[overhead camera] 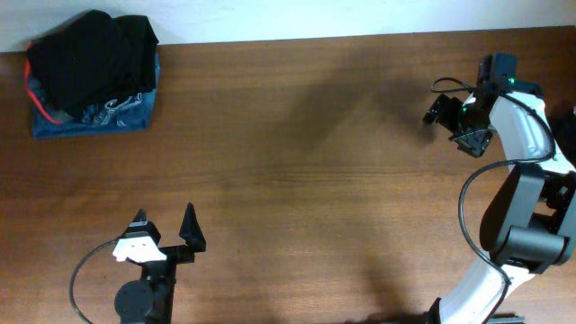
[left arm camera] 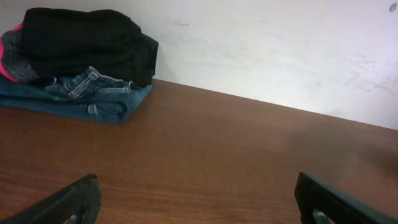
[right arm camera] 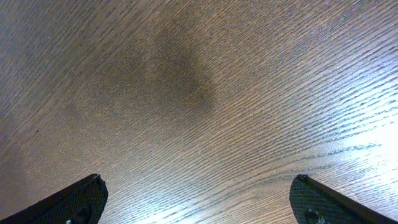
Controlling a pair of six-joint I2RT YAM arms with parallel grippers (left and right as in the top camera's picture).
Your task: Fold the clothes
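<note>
The clothes (overhead camera: pixel 90 72) lie in a stack at the table's far left corner: black garments on top of a folded blue piece with pale pattern (overhead camera: pixel 117 112), with a red-orange edge at the left side. The stack also shows in the left wrist view (left arm camera: pixel 87 56), far ahead of the fingers. My left gripper (overhead camera: pixel 165 225) is open and empty near the front edge, well short of the stack. My right gripper (overhead camera: pixel 457 126) is open and empty over bare wood at the far right. The right wrist view shows only wood between the fingers (right arm camera: pixel 198 199).
The wooden table (overhead camera: pixel 306 180) runs to a pale wall (left arm camera: pixel 280 56) along its far edge. A dark object (overhead camera: pixel 567 130) sits at the right edge beside the right arm.
</note>
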